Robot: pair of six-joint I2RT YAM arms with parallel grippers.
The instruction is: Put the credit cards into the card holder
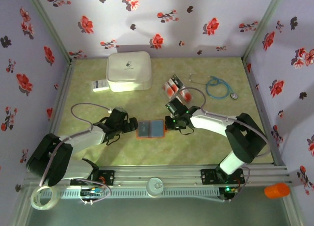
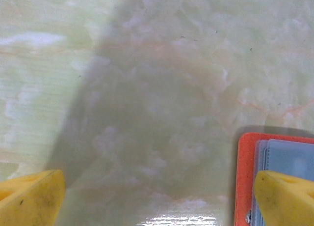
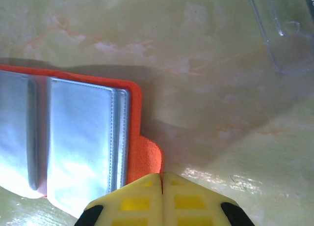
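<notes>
The card holder (image 1: 149, 128) lies opened flat at the table's middle, orange-red outside with bluish-grey clear pockets (image 3: 83, 137). My right gripper (image 1: 170, 123) is at its right edge, shut on its orange side tab (image 3: 149, 157); the fingertips (image 3: 147, 186) meet there. My left gripper (image 2: 157, 201) is open at the holder's left edge (image 2: 244, 177), its right finger (image 2: 284, 196) over that edge and nothing between the fingers. The credit cards (image 1: 174, 86), dark and white with red blobs, lie behind the right gripper.
A big white rounded case (image 1: 128, 71) stands at the back, with a white barcode label (image 1: 100, 85) beside it. A teal stethoscope (image 1: 218, 87) lies back right. A clear plastic piece (image 3: 289, 34) lies right of the holder. An orange cylinder (image 1: 276, 190) sits outside the front rail.
</notes>
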